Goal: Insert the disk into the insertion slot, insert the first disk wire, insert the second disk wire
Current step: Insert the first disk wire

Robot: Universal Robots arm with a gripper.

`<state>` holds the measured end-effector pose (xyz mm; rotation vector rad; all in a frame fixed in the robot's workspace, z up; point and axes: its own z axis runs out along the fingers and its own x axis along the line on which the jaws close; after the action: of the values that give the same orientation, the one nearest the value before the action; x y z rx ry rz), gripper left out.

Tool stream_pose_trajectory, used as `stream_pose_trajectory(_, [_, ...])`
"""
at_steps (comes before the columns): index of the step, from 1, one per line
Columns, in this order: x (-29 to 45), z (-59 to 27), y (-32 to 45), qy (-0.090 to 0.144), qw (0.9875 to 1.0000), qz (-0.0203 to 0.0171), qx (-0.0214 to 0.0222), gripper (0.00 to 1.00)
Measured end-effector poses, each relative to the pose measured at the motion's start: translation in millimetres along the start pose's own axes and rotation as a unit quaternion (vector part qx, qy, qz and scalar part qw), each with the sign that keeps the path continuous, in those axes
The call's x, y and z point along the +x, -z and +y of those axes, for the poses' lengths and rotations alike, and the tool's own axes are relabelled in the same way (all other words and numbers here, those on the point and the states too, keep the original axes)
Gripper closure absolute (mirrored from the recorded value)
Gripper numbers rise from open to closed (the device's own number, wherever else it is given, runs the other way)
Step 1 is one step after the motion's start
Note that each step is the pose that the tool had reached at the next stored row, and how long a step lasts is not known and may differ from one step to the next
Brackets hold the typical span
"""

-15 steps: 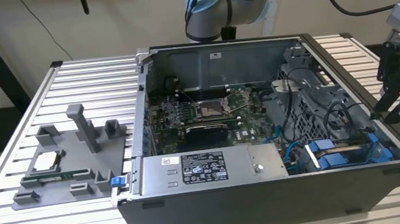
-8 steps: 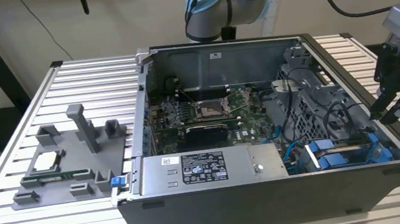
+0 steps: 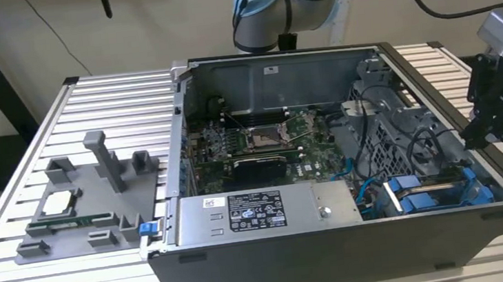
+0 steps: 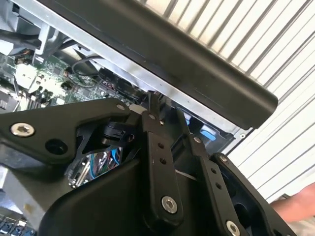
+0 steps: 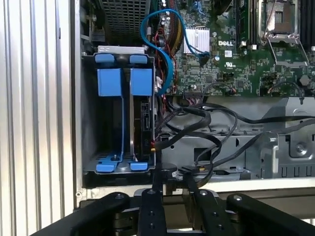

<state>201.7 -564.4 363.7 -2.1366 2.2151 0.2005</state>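
Hand (image 3: 475, 139) low over rim of computer case (image 3: 337, 257)

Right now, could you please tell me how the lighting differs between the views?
Exterior view: even light, the computer case interior dim. Second wrist view: the dark hand against a bright slatted table. First wrist view: the insertion slot in shade.

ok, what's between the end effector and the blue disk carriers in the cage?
First wrist view: the case rim and loose black cables lie between the end effector and the blue disk carriers.
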Motion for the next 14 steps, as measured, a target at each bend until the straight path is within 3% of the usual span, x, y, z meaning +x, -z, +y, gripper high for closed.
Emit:
stream_pose_trajectory(4, [0.1, -0.1, -0.9, -0.006, 0.9998, -0.0192, 0.0002, 1.0])
stream_pose_trajectory(5, [0.1, -0.1, -0.8, -0.007, 0.9997, -0.022, 0.0003, 1.0])
stream_pose_trajectory(7, [0.4, 0.1, -0.7, -0.008, 0.9997, -0.0237, 0.0002, 1.0])
stream_pose_trajectory(12, [2.5, 1.2, 1.7, -0.008, 0.9997, -0.0237, -0.0005, 1.0])
stream_pose_trajectory(14, [3.5, 1.3, 3.2, -0.009, 0.9997, -0.0236, -0.0039, 1.0])
